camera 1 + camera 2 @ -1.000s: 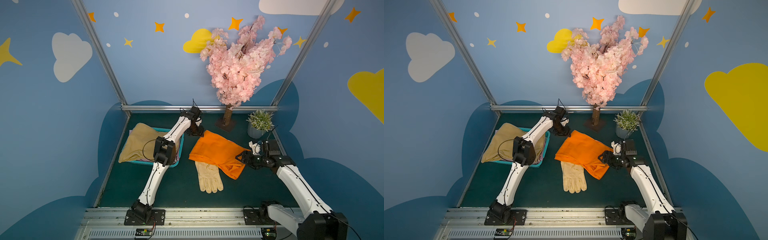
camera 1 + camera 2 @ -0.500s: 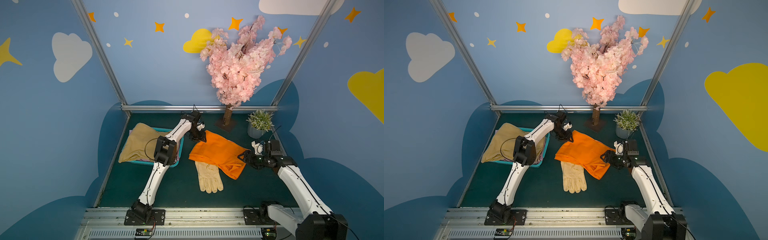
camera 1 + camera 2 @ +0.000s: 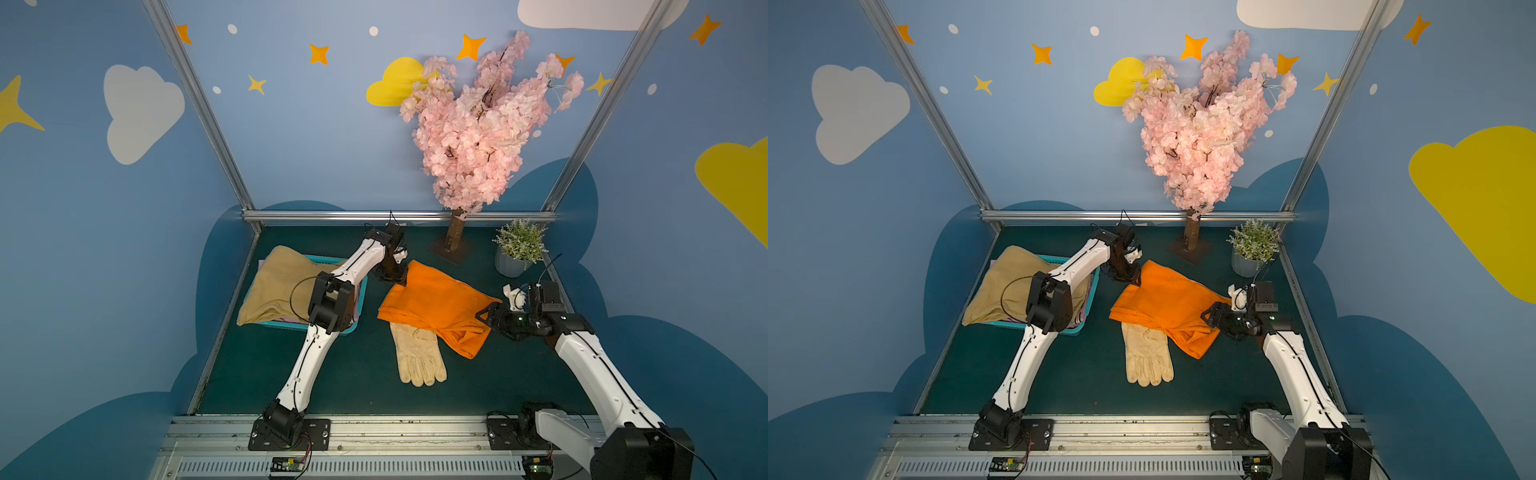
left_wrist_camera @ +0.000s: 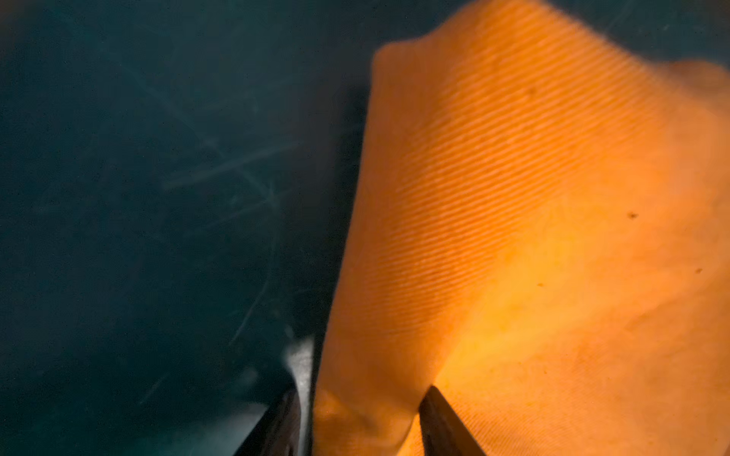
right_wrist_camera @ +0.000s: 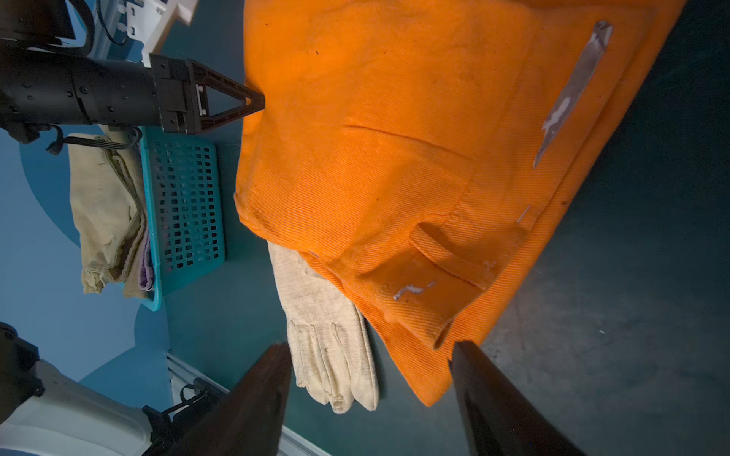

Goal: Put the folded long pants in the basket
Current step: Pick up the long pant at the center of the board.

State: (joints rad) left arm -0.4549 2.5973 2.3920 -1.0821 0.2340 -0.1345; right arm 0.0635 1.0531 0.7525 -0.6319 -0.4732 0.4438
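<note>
Orange pants point(image 3: 436, 303): folded, flat on green table top point(image 3: 353, 374), mid-table, outside basket, to its right in both top views; near end lies over cuff of gloves.
Left gripper point(image 3: 400, 279): at far corner of orange pants. Fingers partly apart in left wrist view, corner cloth bunched between them. Real pinch or not, can't tell.
Right gripper point(image 3: 484, 318): hovering above right edge of orange pants. Fingers wide apart, near corner of pants between the tips in right wrist view, nothing clamped.
Basket point(image 3: 322, 260): teal, mesh sides, left part of table, partly behind left arm's elbow in both top views.
Tan pants point(image 3: 274, 291): on top of basket, hanging over its left rim.
Lilac cloth point(image 5: 145, 272): edge peeks out under tan pants, inside basket.
Gloves point(image 3: 417, 357): cream, fingers toward robot base.
Backdrop: pink blossom tree point(image 3: 473, 137), small potted plant point(image 3: 519, 249), back right.
</note>
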